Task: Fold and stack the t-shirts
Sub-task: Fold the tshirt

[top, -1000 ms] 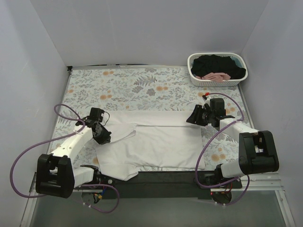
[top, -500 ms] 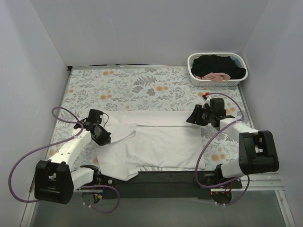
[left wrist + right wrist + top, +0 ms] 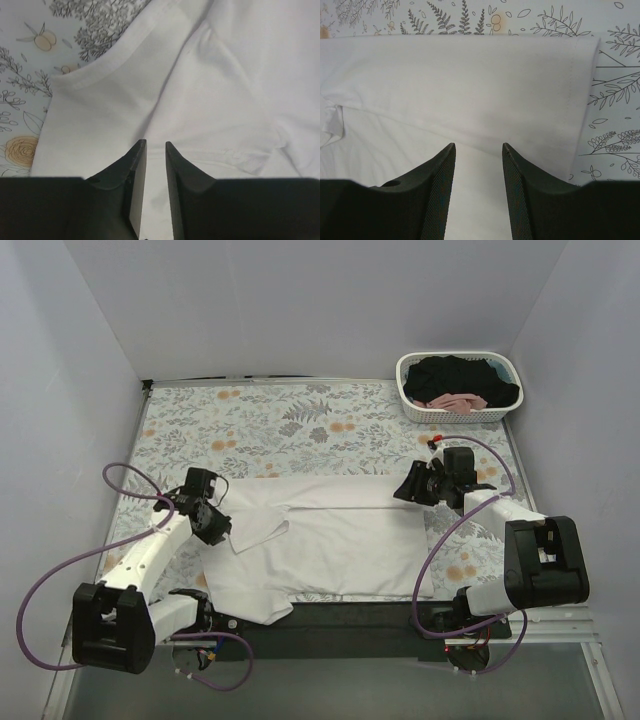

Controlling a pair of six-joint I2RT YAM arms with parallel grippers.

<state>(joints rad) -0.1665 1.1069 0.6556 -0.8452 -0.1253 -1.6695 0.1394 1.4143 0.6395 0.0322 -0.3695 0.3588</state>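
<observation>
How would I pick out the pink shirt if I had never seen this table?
Find the flower-printed tablecloth and look to its far right corner, where a white lattice basket stands. Inside it, against the near wall, the pink shirt lies bunched in front of a heap of black cloth. It is the only pink cloth in the scene.

Left hand [image 3: 155, 143] barely parted, right hand [image 3: 478, 145] spread

Plain pale-lilac walls [image 3: 300, 300] around floral tablecloth [image 3: 300, 430]
</observation>
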